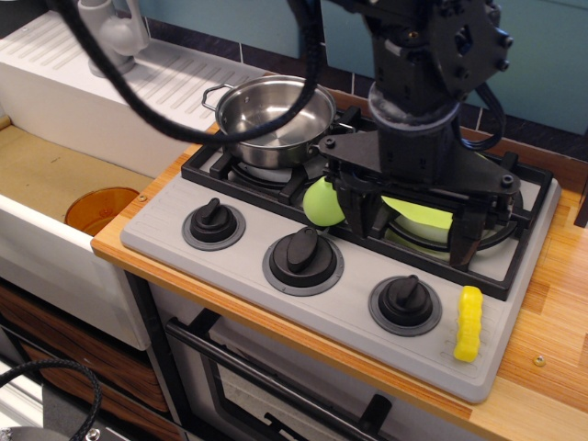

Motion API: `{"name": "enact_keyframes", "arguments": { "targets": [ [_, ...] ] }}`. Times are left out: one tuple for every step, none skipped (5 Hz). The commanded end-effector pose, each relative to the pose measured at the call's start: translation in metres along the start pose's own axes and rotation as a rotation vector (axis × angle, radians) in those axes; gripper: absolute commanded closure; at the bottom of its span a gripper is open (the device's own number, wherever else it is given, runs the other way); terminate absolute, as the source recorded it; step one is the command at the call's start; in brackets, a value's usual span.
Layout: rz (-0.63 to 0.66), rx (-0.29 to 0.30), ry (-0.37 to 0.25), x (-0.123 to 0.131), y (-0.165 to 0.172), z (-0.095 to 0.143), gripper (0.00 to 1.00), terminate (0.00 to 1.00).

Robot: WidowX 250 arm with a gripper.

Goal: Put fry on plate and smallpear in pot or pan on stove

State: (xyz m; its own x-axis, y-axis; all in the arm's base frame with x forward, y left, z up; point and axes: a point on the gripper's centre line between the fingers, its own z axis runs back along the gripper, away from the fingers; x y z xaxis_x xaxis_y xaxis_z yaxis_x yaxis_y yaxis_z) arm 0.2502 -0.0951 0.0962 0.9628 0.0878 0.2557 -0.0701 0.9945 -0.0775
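Note:
The smallpear [322,203], light green and rounded, sits on the stove [276,285] between the two burners, touching the outer side of my left finger. My gripper [409,234] is open, its fingers spread wide and low over the lime-green plate [423,220], which lies on the right burner and is partly hidden by the gripper. The yellow crinkle-cut fry [469,323] lies on the stove's grey front right corner, right of the third knob. The steel pot [272,115] stands empty on the back left burner.
Three black knobs [303,257] line the stove's front. A white sink with an orange round dish [99,209] is at the left, with a drainboard and faucet [115,28] behind. A black cable [138,101] hangs across the upper left. The wooden counter [551,349] continues right.

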Motion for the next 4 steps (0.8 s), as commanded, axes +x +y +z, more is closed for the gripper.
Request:
{"name": "enact_keyframes", "arguments": {
  "targets": [
    [0.0, 0.0, 0.0, 0.0, 0.0, 0.0, 0.0, 0.0],
    [0.027, -0.01, -0.021, -0.003, -0.008, -0.007, 0.0, 0.0],
    [0.057, -0.005, -0.048, -0.007, -0.02, -0.014, 0.0, 0.0],
    [0.077, -0.001, -0.067, -0.013, -0.032, -0.02, 0.0, 0.0]
  ]
}}
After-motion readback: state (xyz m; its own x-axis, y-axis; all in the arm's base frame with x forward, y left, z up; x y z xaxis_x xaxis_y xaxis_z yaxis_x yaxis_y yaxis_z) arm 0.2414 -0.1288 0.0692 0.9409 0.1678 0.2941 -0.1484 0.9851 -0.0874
